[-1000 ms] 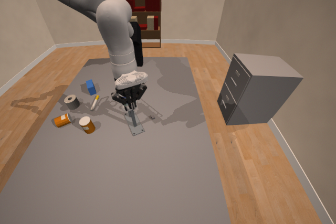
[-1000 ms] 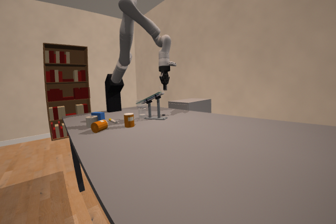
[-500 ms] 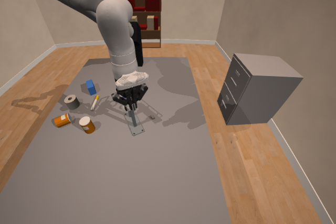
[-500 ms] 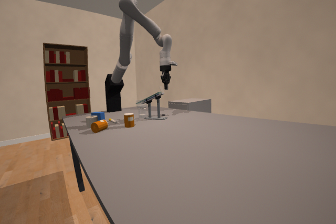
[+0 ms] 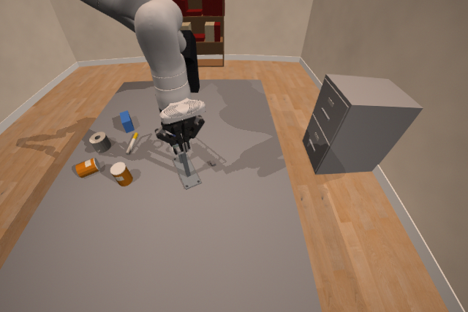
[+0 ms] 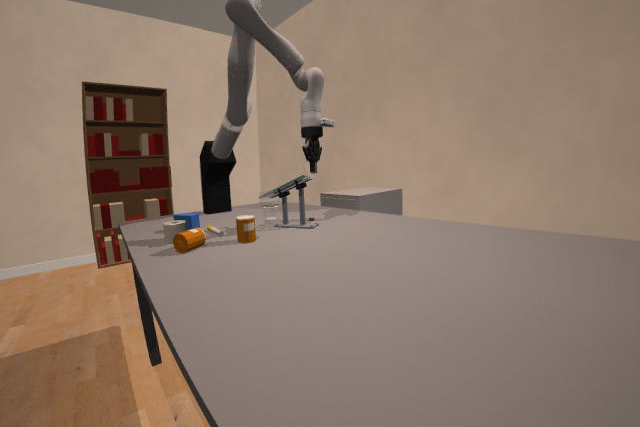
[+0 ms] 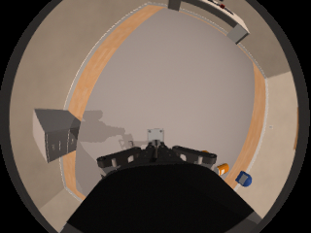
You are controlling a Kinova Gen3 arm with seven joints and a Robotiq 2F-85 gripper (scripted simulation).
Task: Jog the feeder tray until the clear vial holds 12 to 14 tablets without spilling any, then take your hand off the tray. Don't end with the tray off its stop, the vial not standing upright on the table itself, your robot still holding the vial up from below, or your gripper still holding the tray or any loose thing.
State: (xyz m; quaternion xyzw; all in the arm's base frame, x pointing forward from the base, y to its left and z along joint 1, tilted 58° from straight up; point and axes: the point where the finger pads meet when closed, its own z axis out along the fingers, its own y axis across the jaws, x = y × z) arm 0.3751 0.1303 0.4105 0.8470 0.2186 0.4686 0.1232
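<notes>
Room: beige walls, wood floor, a bookshelf [image 5: 161,17] with red and cream books on the back wall, a grey filing cabinet [image 5: 372,127] off to one side.
Surface: grey table [image 6: 392,308] carrying everything near the arm's black pedestal [image 6: 217,179].
Arm: grey, bent over the table, wrist pointing straight down above the feeder.
Gripper: gripper [image 6: 313,168] has its fingers fully closed with nothing between them; the tips hang just above the raised end of the tray, and contact cannot be told from the exterior view.
Feeder tray: feeder tray [image 6: 285,186] is a thin flat slab on two upright posts [image 6: 301,207] fixed to a small base plate [image 5: 192,182]; its long axis is tilted, high end under the gripper, low end pointing toward the vial.
Tray from above: mostly hidden beneath the gripper [image 5: 181,146]; only the posts and base plate show.
Clear vial: clear vial [image 6: 269,214] stands upright on the table just beside the posts, under the tray's low end; tablets inside are too small to count.
Clutter: one orange bottle [image 6: 245,228] upright, a second orange bottle on its side [image 6: 189,239], a grey tape roll [image 5: 99,141], a blue block [image 5: 126,120], a white marker [image 5: 131,143], all grouped near the vial's side.
Wrist view: gripper body fills the lower half, the closed fingers meeting over the table.
</notes>
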